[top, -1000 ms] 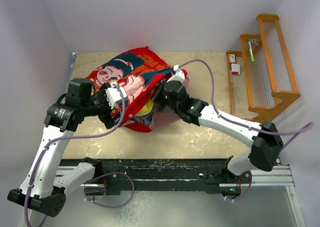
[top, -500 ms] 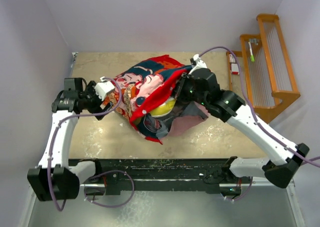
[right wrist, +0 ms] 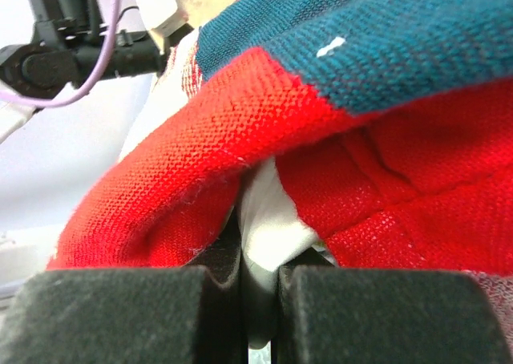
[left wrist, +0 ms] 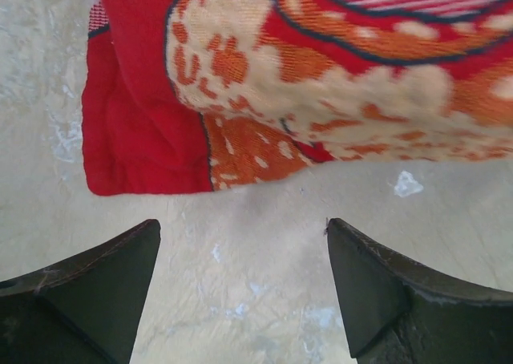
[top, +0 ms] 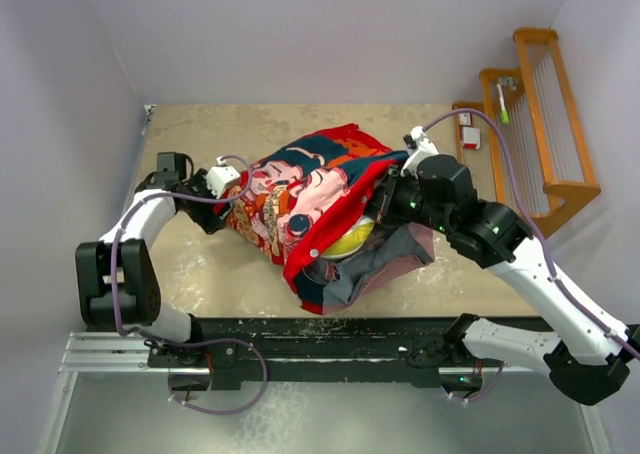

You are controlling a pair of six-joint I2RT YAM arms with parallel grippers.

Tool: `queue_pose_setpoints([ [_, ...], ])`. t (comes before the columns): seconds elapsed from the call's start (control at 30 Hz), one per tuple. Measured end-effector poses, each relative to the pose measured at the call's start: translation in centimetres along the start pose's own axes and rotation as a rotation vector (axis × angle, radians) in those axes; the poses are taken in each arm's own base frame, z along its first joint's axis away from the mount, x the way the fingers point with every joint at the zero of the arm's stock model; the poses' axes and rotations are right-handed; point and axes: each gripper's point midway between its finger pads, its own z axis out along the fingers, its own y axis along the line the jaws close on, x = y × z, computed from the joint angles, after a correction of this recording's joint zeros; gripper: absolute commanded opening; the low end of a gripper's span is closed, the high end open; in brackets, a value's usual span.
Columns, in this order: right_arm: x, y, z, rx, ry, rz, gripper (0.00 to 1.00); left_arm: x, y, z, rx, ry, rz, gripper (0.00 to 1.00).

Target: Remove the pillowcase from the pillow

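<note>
R fingers [right wrist: 120,316] together, clamped on white pillow [right wrist: 268,220] fold; red pillowcase [right wrist: 184,163] edge draped over them. L fingers [left wrist: 88,292] apart, empty, over bare surface [left wrist: 256,284]; pillowcase corner just ahead, not touching. Bundle mid-surface btwn arms.

The left gripper [left wrist: 240,232] has its jaws spread, nothing between them, over the table [left wrist: 48,139]. Just beyond lies the pillowcase [left wrist: 321,75], its red corner at left.

Bare table [top: 230,274] left-front, pillowcase [top: 310,189] heaped mid-table, wooden rack [top: 540,134] right
</note>
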Motion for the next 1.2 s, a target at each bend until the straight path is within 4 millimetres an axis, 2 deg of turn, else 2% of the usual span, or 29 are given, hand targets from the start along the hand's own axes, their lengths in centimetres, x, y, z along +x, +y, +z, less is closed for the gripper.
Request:
queue_pose_setpoints([
  [0.17, 1.0, -0.7, -1.0, -0.014, 0.002, -0.004, 0.0, 1.4, 0.9, 2.8, 0.01, 0.035, -0.013, 0.86],
  [0.37, 5.8, -4.7, -1.6, 0.02, 0.061, 0.026, 0.0, 3.1, 1.5, 5.8, 0.045, 0.086, 0.004, 0.95],
  [0.4, 6.7, -5.5, -1.8, 0.031, 0.071, 0.037, 0.0, 2.9, 1.7, 6.1, 0.052, 0.082, 0.008, 1.0],
  [0.53, 8.9, -7.5, -2.5, 0.059, 0.093, 0.07, 0.0, 1.9, 2.6, 6.6, 0.045, 0.067, 0.056, 0.99],
  [0.7, 9.0, -7.6, -3.0, 0.056, 0.088, 0.084, 0.0, 0.6, 1.2, 6.6, 0.104, 0.05, 0.138, 0.99],
  [0.77, 9.0, -7.6, -2.9, 0.062, 0.093, 0.084, 0.0, -0.5, 0.6, 5.4, 0.133, 0.018, 0.178, 0.99],
  [0.87, 9.1, -7.7, -2.4, 0.075, 0.108, 0.082, 0.0, -3.1, 0.4, 2.3, 0.109, -0.064, 0.292, 0.99],
  [0.97, 9.0, -7.5, -2.0, 0.083, 0.119, 0.078, 0.0, -4.9, 0.6, 0.6, 0.082, -0.117, 0.374, 0.99],
  [1.03, 9.0, -7.5, -1.9, 0.086, 0.122, 0.078, 0.0, -5.2, 1.0, 0.9, 0.104, -0.109, 0.381, 1.0],
  [1.1, 9.0, -7.5, -1.9, 0.087, 0.123, 0.078, 0.0, -4.7, 1.5, 2.5, 0.141, -0.081, 0.364, 0.99],
  [1.2, 8.7, -7.3, -2.2, 0.085, 0.119, 0.078, 0.0, -2.1, 1.6, 5.5, 0.202, -0.014, 0.314, 0.98],
])
